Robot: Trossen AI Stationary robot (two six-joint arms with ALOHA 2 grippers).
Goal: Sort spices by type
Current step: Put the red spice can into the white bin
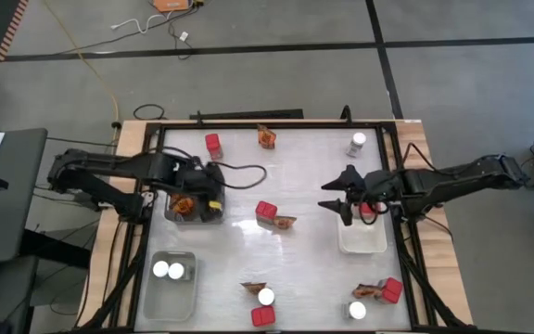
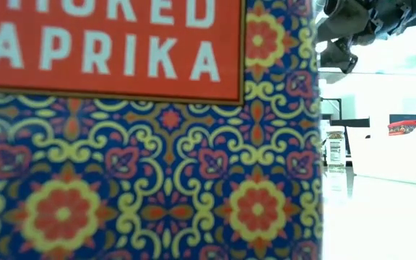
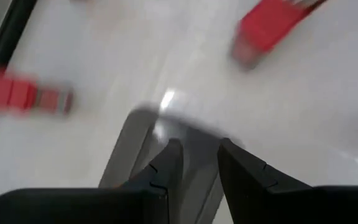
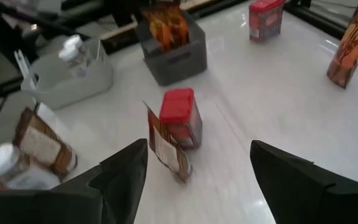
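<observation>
White surface [image 1: 295,176] in the high view: the left gripper [image 1: 213,190] hangs over a grey tray [image 1: 196,216] holding packets [image 1: 184,204]; the right gripper [image 1: 334,198], fingers apart, sits beside a white tray [image 1: 362,243] near the right edge. 2 jars [image 1: 169,270] lie in a tray by the left front corner. Low view: a paprika box [image 2: 146,130] fills the frame. Left wrist: fingers [image 3: 166,171] nearly together, empty. Right wrist: spread fingers [image 4: 126,168] frame a red box [image 4: 180,117] touching a packet [image 4: 165,144].

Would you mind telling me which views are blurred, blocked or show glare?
Low view: a patterned smoked paprika box blocks most of the frame. Left wrist view: motion-blurred red boxes, glare on the white table. High and right wrist views: fairly clear.
</observation>
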